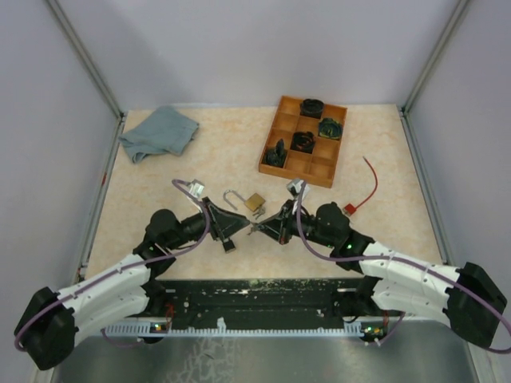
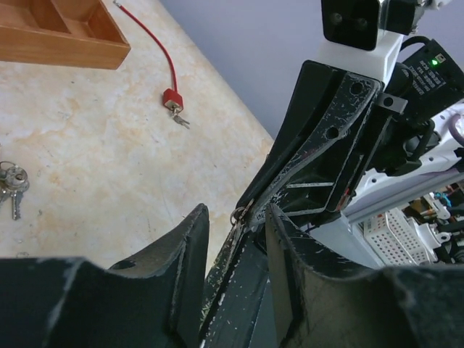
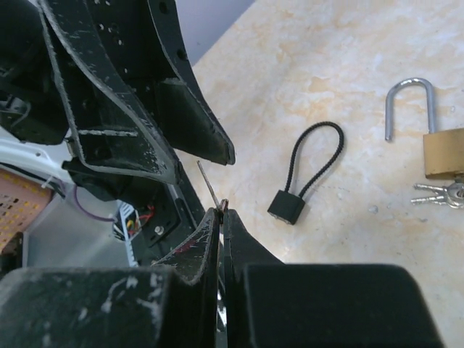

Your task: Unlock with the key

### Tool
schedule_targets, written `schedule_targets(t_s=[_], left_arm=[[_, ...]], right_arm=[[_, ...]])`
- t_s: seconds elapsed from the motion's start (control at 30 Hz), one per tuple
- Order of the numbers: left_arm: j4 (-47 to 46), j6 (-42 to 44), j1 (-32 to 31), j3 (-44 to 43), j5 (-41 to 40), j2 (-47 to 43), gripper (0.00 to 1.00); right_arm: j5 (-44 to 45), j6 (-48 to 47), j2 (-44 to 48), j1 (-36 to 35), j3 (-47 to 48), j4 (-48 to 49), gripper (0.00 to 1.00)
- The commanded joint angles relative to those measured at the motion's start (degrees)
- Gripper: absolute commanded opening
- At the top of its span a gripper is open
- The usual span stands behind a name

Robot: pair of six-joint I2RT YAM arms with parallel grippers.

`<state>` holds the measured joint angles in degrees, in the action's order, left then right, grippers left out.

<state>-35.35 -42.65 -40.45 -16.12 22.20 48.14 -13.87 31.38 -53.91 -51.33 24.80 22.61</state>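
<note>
My right gripper (image 3: 221,212) is shut on a small key (image 3: 207,183) whose thin blade sticks out past the fingertips, with its ring at the tips. My left gripper (image 2: 235,214) is open, and its fingers stand on either side of the right gripper's tips and the key ring (image 2: 238,215). The two grippers meet at the table's near middle (image 1: 249,227). A brass padlock (image 3: 444,148) lies just beyond, one leg of its steel shackle (image 3: 409,98) out of the body, with a bunch of keys (image 3: 438,194) at it. A black cable lock (image 3: 288,206) lies near the grippers.
A red cable lock (image 2: 172,98) with its red cable (image 1: 372,180) lies to the right. A wooden compartment tray (image 1: 291,163) holding dark parts stands at the back right. A blue-grey cloth (image 1: 158,132) lies at the back left. Walls enclose the table.
</note>
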Motion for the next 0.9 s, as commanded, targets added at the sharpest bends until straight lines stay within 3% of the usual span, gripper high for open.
schedule_targets(t_s=[0.0, 0.13, 0.4, 0.73, 0.87], left_arm=[[-4.96, -0.32, 0.16, 0.30, 3.30, 0.88, 0.42], [-8.38, -0.50, 0.10, 0.26, 6.20, 3.04, 0.41], [-8.70, -0.61, 0.15, -0.72, 6.29, 3.16, 0.28], [-6.55, -0.67, 0.11, -1.52, 5.94, 1.54, 0.27], [-6.18, -0.89, 0.10, -1.61, 5.93, 1.58, 0.15]], right_arm=[[-2.62, 2.36, 1.29, 0.79, -0.49, 7.49, 0.00], [-3.50, 2.62, 0.60, 0.87, -0.28, 8.18, 0.00], [-4.59, 2.74, -0.55, 0.88, -0.89, 9.64, 0.00], [-5.59, 2.53, -2.68, 0.82, -0.80, 11.18, 0.00], [-4.98, 2.49, -2.71, 0.87, -0.76, 11.44, 0.00]])
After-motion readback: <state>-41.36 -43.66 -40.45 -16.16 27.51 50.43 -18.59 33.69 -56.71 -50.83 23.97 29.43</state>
